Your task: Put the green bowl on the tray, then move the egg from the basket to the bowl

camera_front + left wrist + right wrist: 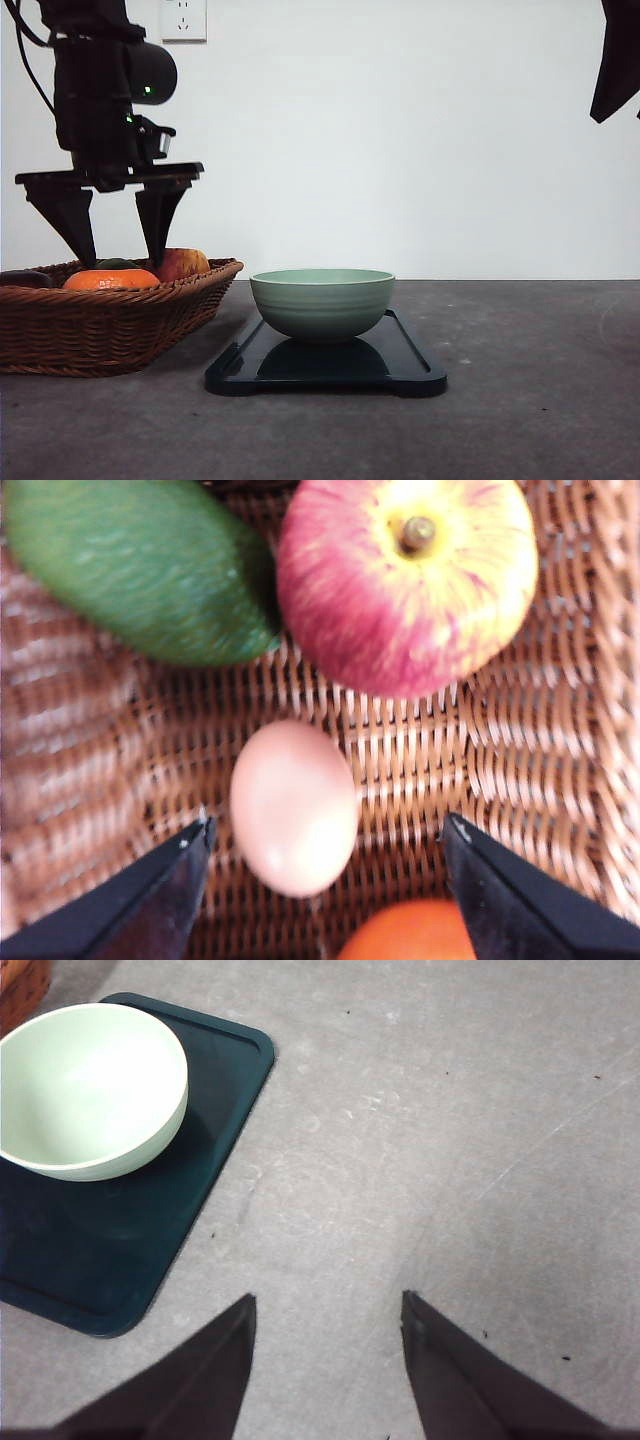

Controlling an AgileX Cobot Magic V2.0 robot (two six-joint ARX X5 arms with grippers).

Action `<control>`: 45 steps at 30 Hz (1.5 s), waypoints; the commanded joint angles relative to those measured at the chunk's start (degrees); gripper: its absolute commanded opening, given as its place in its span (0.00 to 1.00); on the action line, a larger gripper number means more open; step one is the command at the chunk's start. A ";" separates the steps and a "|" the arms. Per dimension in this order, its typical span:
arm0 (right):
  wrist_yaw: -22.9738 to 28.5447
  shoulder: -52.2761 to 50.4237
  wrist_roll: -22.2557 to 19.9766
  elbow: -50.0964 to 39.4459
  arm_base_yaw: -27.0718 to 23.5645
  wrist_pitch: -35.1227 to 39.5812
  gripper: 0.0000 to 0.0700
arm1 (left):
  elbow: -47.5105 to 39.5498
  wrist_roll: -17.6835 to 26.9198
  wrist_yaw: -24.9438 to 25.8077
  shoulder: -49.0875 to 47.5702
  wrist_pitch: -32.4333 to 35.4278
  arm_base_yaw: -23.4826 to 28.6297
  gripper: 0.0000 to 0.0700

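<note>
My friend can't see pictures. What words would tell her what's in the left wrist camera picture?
A pale reddish-brown egg lies on the woven floor of a basket, between the open tips of the left gripper. Around the egg sit a red-yellow apple, a green fruit and part of an orange fruit.
</note>
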 commanded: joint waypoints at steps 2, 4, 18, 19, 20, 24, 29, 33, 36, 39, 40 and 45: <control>-0.05 0.44 -0.39 0.39 0.24 0.57 0.40 | 1.57 -0.25 -0.41 2.58 0.33 -0.11 0.67; 0.07 0.44 -0.39 0.39 0.24 0.57 0.40 | 1.57 -0.28 -1.42 3.46 0.19 -0.11 0.67; 0.13 0.44 0.24 0.39 0.24 0.60 0.40 | 1.57 -1.27 -2.29 5.99 1.23 0.22 0.66; 0.13 0.44 0.24 0.39 0.24 0.61 0.40 | 1.57 -1.27 -2.29 6.07 1.22 0.22 0.66; 0.13 0.44 0.24 0.39 0.24 0.63 0.40 | 1.57 -1.27 -2.29 6.11 1.25 0.22 0.66; 0.11 0.44 0.24 0.39 0.24 0.61 0.40 | 1.57 -1.27 -2.29 6.15 1.57 0.22 0.65; 0.12 0.44 0.24 0.39 0.24 0.60 0.40 | 1.57 -1.27 -2.29 6.15 1.26 0.22 0.54; 0.12 0.44 0.24 0.39 0.24 0.59 0.40 | 1.57 -1.27 -2.29 6.15 0.86 0.22 0.44; 0.11 0.44 0.24 0.39 0.24 0.58 0.40 | 1.57 -1.27 -2.29 6.15 0.69 0.22 0.33; 0.11 0.44 0.24 0.39 0.24 0.56 0.40 | 1.57 -1.26 -2.29 6.15 0.44 0.22 0.30; 0.11 0.44 0.24 0.39 0.24 0.55 0.40 | 1.57 -1.24 -2.29 6.15 0.35 0.22 0.29; 0.11 0.44 0.26 0.39 0.24 0.50 0.40 | 1.57 -1.19 -2.27 6.15 0.11 0.22 0.21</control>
